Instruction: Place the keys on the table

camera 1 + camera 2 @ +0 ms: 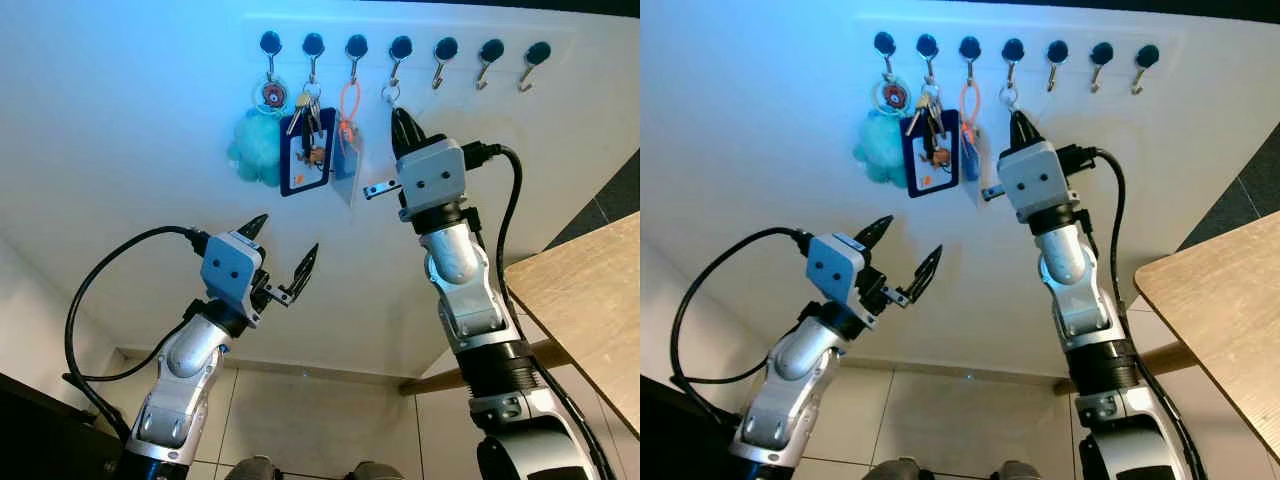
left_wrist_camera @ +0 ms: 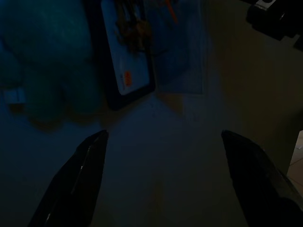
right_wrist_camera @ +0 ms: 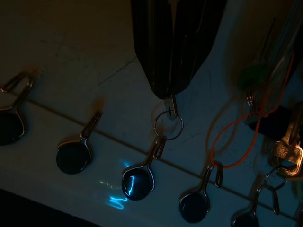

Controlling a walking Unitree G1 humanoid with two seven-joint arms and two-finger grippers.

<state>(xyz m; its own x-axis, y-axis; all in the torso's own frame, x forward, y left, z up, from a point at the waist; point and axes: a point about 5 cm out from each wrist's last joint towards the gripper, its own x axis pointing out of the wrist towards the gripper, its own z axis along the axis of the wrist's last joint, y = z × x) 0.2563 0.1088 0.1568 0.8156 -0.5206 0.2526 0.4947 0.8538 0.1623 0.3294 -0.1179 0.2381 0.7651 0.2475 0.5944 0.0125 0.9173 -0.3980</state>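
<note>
Right claw (image 3: 173,92) clamped on small silver key ring (image 3: 168,126) hanging from wall hook (image 3: 142,172). Left claw (image 1: 284,258) apart. Risk: ring snags hook if pulled outward.

No legible text, numbers or brand marks in any view. The card in the blue badge holder (image 1: 305,152) carries an orange mark and small print, too blurred to read.
</note>
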